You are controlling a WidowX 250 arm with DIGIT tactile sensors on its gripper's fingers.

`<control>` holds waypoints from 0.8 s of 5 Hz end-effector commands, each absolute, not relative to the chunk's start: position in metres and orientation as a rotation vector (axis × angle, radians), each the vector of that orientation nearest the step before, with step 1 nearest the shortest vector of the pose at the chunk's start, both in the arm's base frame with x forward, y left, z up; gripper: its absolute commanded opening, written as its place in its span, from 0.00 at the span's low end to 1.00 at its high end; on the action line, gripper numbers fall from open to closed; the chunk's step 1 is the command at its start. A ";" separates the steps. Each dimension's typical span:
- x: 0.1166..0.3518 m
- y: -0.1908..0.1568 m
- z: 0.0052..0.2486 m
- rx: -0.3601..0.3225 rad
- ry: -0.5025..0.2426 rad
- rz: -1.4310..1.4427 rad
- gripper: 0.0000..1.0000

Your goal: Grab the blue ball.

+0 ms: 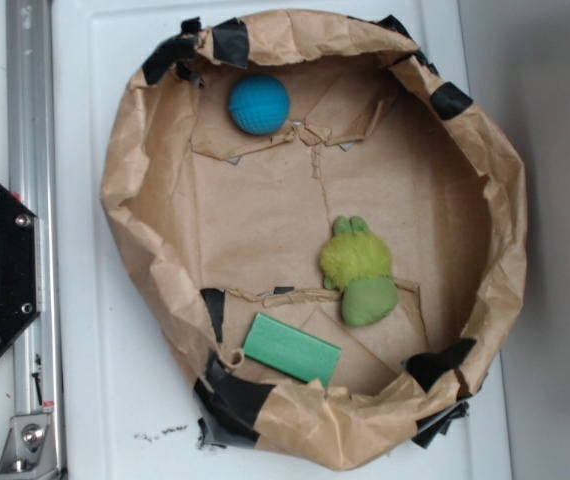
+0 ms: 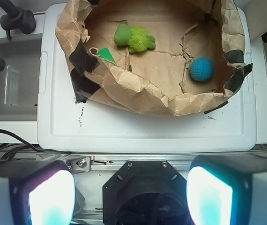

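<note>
Blue ball (image 1: 259,104) lies at eleven o'clock in the paper-lined bin (image 1: 125,170); we judge it light, matte, grippable across its middle. Our gripper (image 2: 129,197) waits, jaws apart.

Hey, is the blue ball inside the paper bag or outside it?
Inside. The blue ball rests on the paper floor, enclosed by the crumpled bag wall, near its rim.

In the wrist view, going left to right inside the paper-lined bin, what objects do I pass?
Flat green rectangular block, mostly hidden by the crumpled brown paper wall → fuzzy yellow-green plush toy → small round bright-blue ball.
</note>
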State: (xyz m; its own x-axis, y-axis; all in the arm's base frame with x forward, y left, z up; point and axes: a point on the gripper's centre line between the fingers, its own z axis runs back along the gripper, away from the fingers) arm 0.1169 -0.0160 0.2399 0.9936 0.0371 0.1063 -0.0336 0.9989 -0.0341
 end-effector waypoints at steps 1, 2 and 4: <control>0.118 -0.016 0.243 -0.034 -0.118 0.034 1.00; 0.118 -0.016 0.243 -0.034 -0.118 0.034 1.00; 0.220 0.046 0.194 0.081 0.108 -0.054 1.00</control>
State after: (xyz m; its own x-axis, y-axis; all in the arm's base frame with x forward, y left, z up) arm 0.2178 0.0414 0.1813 0.9831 -0.0719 -0.1687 0.0843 0.9941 0.0680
